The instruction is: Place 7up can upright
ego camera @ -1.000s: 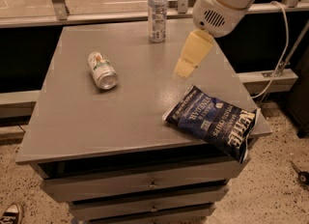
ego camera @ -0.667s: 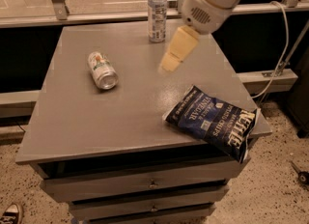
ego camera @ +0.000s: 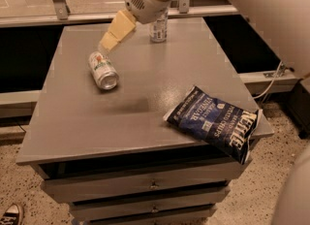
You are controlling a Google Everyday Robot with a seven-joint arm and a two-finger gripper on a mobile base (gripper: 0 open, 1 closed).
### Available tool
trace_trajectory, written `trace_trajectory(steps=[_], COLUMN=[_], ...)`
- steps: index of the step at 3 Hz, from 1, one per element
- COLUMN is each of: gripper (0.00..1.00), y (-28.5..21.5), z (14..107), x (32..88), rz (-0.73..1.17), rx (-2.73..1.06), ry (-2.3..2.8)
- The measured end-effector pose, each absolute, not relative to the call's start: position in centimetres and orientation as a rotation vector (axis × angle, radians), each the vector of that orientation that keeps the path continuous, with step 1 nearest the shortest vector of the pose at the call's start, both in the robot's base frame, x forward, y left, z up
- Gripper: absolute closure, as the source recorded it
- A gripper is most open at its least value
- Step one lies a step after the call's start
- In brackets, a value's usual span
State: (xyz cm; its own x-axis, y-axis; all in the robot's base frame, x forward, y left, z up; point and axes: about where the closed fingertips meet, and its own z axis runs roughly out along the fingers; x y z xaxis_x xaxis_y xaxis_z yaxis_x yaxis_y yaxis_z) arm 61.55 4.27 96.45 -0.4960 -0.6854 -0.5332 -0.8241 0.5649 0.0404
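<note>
Cream hand (ego camera: 107,42) slants down near 7up can (ego camera: 103,70).

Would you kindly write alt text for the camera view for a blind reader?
The gripper hovers close to a 7up can lying on its side on a grey table. A water bottle stands at the back; a blue chip bag lies front right.

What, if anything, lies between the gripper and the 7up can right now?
Nothing: in the camera view the gripper hangs just beyond the 7up can, which lies on its side, with only bare table top between them.
</note>
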Motion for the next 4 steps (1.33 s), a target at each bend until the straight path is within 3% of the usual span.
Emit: trace_trajectory(steps=[1,2,4], gripper=[0.00,0.00,0.00], y=[10.8,13.4,11.9], z=[95.1,92.1,86.7], x=[63.3,64.2,67.3], rz=[0.478,0.415,0.116], rx=[-1.116,-1.013,-0.776], ry=[2.433,2.561,2.769])
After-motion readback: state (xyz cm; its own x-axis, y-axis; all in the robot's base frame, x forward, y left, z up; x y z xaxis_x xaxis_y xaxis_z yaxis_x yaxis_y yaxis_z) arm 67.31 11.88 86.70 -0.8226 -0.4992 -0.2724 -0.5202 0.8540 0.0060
